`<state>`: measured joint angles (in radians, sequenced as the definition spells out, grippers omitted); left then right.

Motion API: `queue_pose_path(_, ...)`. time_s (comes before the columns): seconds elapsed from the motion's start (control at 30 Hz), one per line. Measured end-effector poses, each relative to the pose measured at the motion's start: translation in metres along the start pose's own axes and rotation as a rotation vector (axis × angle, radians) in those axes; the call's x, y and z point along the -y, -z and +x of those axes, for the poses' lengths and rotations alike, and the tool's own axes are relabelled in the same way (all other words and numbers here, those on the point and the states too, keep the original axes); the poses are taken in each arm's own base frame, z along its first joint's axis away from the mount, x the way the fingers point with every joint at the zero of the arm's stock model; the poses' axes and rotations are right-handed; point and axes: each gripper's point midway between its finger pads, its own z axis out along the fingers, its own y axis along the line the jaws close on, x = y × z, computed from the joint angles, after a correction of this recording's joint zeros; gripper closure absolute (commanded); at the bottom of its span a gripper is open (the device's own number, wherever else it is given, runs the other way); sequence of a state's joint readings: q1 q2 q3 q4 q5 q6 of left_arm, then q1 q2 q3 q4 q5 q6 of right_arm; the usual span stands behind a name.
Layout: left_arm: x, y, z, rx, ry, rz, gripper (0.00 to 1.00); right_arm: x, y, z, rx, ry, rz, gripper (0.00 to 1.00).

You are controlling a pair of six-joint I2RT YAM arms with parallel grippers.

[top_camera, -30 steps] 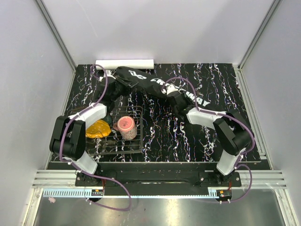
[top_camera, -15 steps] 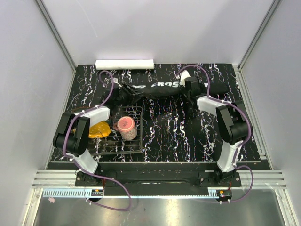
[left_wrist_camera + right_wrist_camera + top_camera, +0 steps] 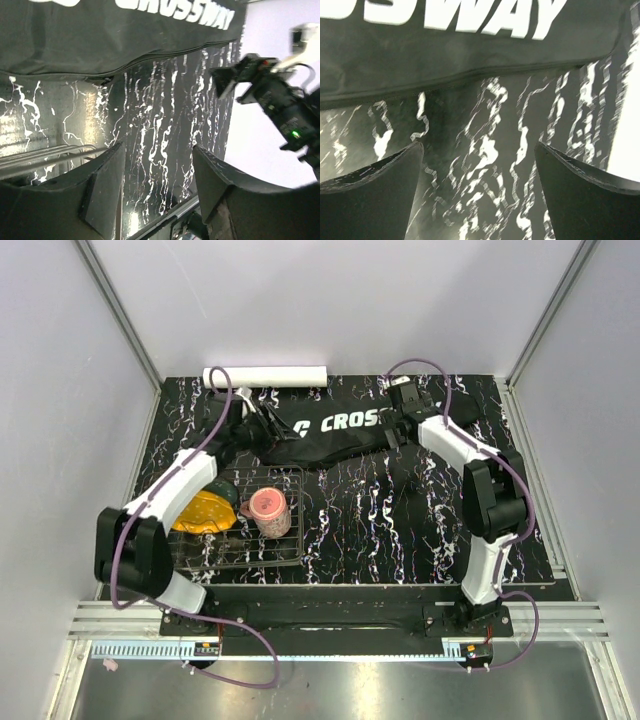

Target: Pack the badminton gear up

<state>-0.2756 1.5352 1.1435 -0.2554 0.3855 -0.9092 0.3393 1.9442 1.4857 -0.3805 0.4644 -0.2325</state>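
We see the left gripper and right gripper, jaws spread and empty, beside the black bag; nearby, a wire basket holds a pink cup, with a yellow object beside it

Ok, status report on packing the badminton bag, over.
Left claw open, empty. Right claw open, empty. CROSSWAY bag lies across the table's far side, unheld. White tube behind it; nothing between claws and bag.

Bag partly off-frame, wrist views
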Motion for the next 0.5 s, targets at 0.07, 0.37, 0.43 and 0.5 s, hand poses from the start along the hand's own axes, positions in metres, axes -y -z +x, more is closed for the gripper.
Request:
queue_pose_path(0.07, 0.015, 0.02, -0.005, 0.031, -0.072, 0.044, 0.38, -0.009, 0.009, 0.009, -0.038, -0.072, -0.052, 0.02)
queue_pose_path(0.37, 0.108, 0.135, -0.012, 0.278, -0.437, 0.353, 0.34, -0.025, 0.154, 0.036, 0.11, -0.499, -0.406, 0.0)
queue_pose_path(0.43, 0.119, 0.167, -0.005, 0.349, -0.511, 0.413, 0.3, -0.008, 0.192, 0.031, 0.239, -0.567, -0.429, 0.0)
queue_pose_path(0.5, 0.127, 0.2, 0.003, 0.431, -0.582, 0.47, 0.29, 0.009, 0.224, 0.031, 0.352, -0.618, -0.433, 0.0)
